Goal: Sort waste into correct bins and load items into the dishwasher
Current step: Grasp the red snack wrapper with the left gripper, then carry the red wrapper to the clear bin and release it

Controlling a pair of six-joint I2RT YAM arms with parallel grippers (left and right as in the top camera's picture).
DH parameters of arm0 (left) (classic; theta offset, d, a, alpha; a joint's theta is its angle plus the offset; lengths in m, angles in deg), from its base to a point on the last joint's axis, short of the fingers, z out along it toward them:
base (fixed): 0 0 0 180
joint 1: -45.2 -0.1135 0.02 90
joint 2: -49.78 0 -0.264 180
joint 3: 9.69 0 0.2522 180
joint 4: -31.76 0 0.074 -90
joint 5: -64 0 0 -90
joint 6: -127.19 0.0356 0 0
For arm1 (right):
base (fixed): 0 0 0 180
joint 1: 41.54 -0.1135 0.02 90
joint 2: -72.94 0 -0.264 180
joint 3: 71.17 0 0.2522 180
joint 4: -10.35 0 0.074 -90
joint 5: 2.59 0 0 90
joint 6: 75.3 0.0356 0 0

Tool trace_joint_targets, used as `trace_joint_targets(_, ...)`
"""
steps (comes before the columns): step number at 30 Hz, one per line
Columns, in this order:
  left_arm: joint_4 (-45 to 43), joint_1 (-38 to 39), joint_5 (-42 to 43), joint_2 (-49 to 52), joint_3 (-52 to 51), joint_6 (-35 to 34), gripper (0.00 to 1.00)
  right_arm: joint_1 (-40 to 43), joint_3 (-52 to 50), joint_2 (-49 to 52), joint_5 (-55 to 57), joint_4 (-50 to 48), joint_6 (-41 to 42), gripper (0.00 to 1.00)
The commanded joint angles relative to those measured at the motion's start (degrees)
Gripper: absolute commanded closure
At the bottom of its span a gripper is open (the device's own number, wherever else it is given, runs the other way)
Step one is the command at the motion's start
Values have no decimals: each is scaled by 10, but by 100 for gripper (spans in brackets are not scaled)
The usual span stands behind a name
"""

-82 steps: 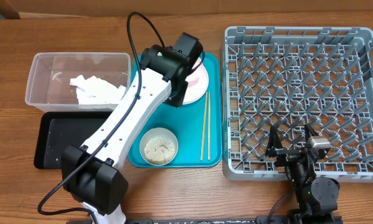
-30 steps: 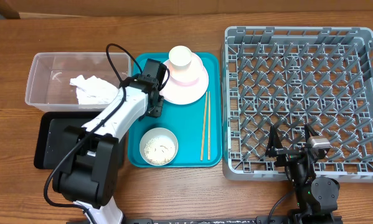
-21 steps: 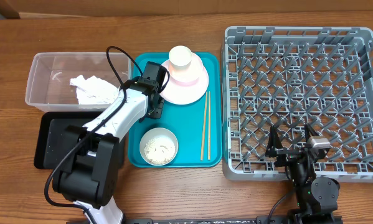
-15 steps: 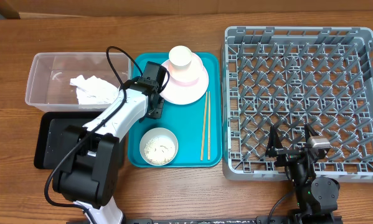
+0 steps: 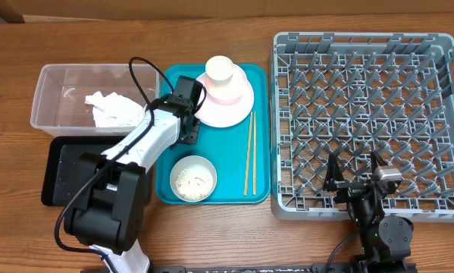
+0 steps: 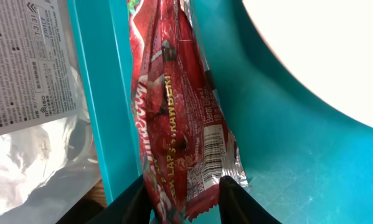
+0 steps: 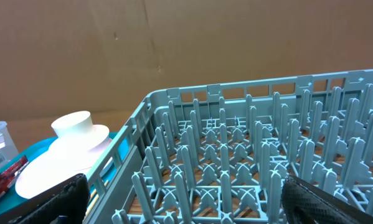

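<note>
In the left wrist view, a red crinkled wrapper (image 6: 177, 106) lies along the left rim of the teal tray (image 6: 286, 155). My left gripper (image 6: 183, 199) is part open around its near end, one finger on each side. From overhead the left gripper (image 5: 187, 130) hides the wrapper, just left of the pale plate (image 5: 238, 102) with an upturned cup (image 5: 220, 70) on it. A white bowl of rice (image 5: 193, 178) and chopsticks (image 5: 249, 152) also sit on the tray. My right gripper (image 5: 355, 178) stands open and holds nothing, over the grey dish rack's (image 5: 367, 114) front edge.
A clear tub (image 5: 52, 83) holding crumpled white tissue (image 5: 117, 110) sits left of the tray, with a black tray (image 5: 67, 167) in front of it. The left arm stretches across the black tray's right end. Upright pegs (image 7: 236, 149) fill the rack.
The left arm has swung from over the plate down to the tray's left rim, and its fingers have drawn in on the red wrapper. The right arm has not moved.
</note>
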Motion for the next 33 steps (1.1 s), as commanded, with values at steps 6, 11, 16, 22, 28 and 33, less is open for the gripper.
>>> trace_joint_targets(6,0,0,16,-11,-3,-8,64,1,-6,-6,-1,-5,-2,0)
trace_joint_targets(11,-17,0,17,-11,-17,-8,64,1,-6,-6,-1,-5,-2,0)
trace_joint_targets(16,-28,0,17,-11,-29,-8,64,1,-6,-6,-1,-5,-2,0)
trace_joint_targets(22,-27,0,17,-11,-28,-6,96,1,-6,-6,-1,-5,-2,0)
trace_joint_targets(28,65,1,17,-21,42,-9,96,1,-6,-6,-1,-5,-2,0)
trace_joint_targets(33,176,1,17,-36,171,-34,96,1,-6,-6,-1,-5,-2,0)
